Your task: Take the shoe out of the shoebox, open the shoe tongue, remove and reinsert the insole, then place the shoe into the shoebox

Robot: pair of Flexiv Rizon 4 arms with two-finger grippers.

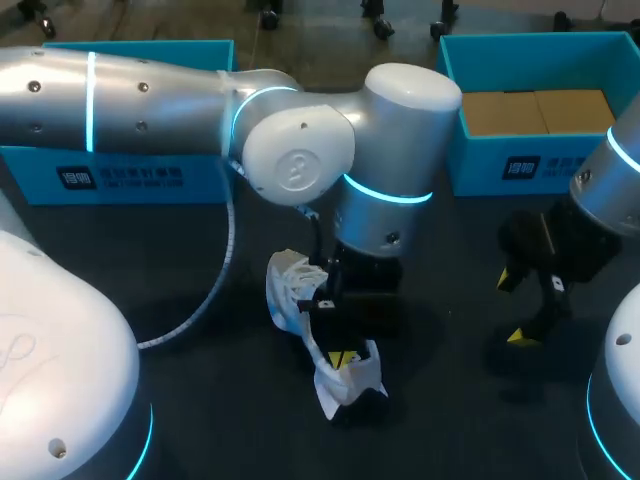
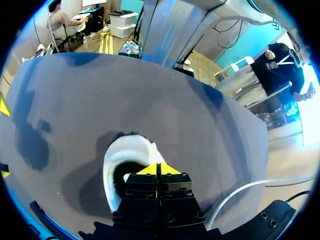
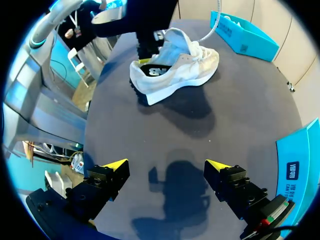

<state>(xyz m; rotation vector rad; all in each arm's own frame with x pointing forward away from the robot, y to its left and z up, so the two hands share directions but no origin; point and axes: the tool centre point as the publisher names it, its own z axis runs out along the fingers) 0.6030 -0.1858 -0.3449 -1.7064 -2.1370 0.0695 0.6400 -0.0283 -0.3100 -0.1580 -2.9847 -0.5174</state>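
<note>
In the head view, your left arm (image 1: pixel 300 140) reaches across the middle of the tabletop (image 1: pixel 440 430) and hides much of the white shoe (image 1: pixel 290 290), which sits outside both boxes. The left end effector (image 1: pixel 343 358) is at the shoe's heel opening. A blue shoebox (image 1: pixel 120 175) stands at ten o'clock from the shoe and a second blue box (image 1: pixel 540 160) at two o'clock. The right end effector (image 1: pixel 514 308) hangs at three o'clock.

In the left wrist view, the tips are pressed together just over the shoe's dark opening. You cannot tell whether they pinch anything.

In the right wrist view, the right end effector is spread wide over bare tabletop. The shoe is well ahead of it, with its insole (image 3: pixel 159 70) showing.
</note>
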